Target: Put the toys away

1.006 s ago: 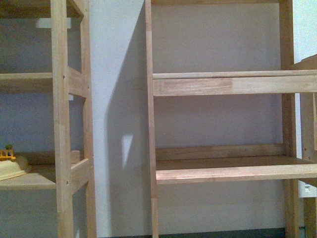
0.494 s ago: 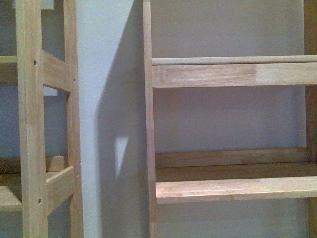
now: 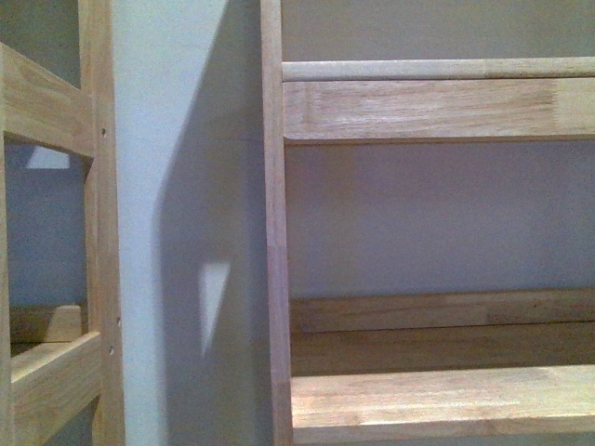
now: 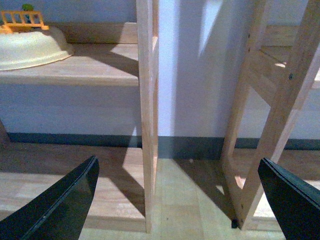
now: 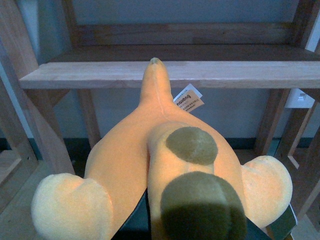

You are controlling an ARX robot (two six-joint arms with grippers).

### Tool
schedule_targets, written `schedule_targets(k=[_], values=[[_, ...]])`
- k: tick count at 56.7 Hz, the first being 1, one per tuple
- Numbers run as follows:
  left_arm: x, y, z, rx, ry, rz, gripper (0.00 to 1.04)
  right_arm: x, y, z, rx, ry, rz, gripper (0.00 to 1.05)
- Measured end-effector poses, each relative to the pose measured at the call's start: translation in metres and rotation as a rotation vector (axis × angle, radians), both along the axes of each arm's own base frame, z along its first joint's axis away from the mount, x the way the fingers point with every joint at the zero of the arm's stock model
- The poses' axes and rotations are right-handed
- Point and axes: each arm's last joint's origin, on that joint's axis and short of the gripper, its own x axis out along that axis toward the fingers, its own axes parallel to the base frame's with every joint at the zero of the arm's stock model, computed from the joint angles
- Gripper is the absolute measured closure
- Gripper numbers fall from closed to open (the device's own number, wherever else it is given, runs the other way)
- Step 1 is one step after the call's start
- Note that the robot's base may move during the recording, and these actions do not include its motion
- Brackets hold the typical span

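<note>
Filling the front view are two wooden shelving units set against a pale wall (image 3: 186, 186). The right shelving unit (image 3: 272, 232) shows a bare lower shelf board (image 3: 437, 404) and a rail above it. Only the side frame of the left shelving unit (image 3: 46, 102) is seen at the edge.

In the left wrist view, a light wooden floor (image 4: 180, 205) runs under both units. The left gripper (image 4: 175, 200) hangs above it with its two black fingers (image 4: 60, 205) spread wide and nothing between them.

The plush animal (image 5: 160, 150), soft and yellow-orange, fills most of the right wrist view. It lies over the right gripper (image 5: 134, 226), which is closed on it from beneath, with only dark slivers of the gripper showing under the body. The toy is held off the floor, in front of a bare shelf board (image 5: 75, 75) and a little below its level, with the pointed end reaching toward the board's front edge. Two round olive-green patches (image 5: 191, 145) sit on the near end, and pale stubby limbs stick out on either side.

A cream dish (image 4: 30, 47) rests on a shelf in the left wrist view, well apart from the left gripper, with a small orange toy fence (image 4: 22, 20) on it. A small printed tag (image 5: 189, 102) juts from the plush beside its tapered end.
</note>
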Motion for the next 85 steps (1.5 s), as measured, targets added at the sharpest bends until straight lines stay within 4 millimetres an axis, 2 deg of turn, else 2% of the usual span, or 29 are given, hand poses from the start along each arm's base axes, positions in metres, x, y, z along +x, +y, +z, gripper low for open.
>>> schedule_targets(k=[12, 20, 25, 27, 34, 54, 62, 74, 85], values=[[0.000, 0.000, 0.000, 0.000, 0.000, 0.000, 0.06, 0.002, -0.001, -0.004, 0.110, 0.056, -0.051, 0.92], [0.000, 0.000, 0.000, 0.000, 0.000, 0.000, 0.06, 0.003, -0.001, 0.009, 0.121, 0.035, -0.094, 0.92], [0.000, 0.000, 0.000, 0.000, 0.000, 0.000, 0.06, 0.003, -0.001, 0.031, 0.122, 0.001, -0.111, 0.92], [0.000, 0.000, 0.000, 0.000, 0.000, 0.000, 0.06, 0.003, 0.000, 0.047, 0.113, -0.036, -0.120, 0.92], [0.000, 0.000, 0.000, 0.000, 0.000, 0.001, 0.06, 0.003, 0.002, 0.086, 0.097, -0.110, -0.136, 0.92], [0.000, 0.000, 0.000, 0.000, 0.000, 0.000, 0.06, 0.004, 0.003, 0.218, 0.014, -0.389, -0.150, 0.92], [0.000, 0.000, 0.000, 0.000, 0.000, 0.000, 0.06, 0.004, 0.001, 0.252, 0.001, -0.454, -0.148, 0.92], [0.000, 0.000, 0.000, 0.000, 0.000, 0.001, 0.06, 0.007, -0.004, 0.291, -0.012, -0.527, -0.122, 0.92], [0.000, 0.000, 0.000, 0.000, 0.000, 0.000, 0.06, 0.034, -0.004, 0.325, 0.003, -0.600, -0.103, 0.92]])
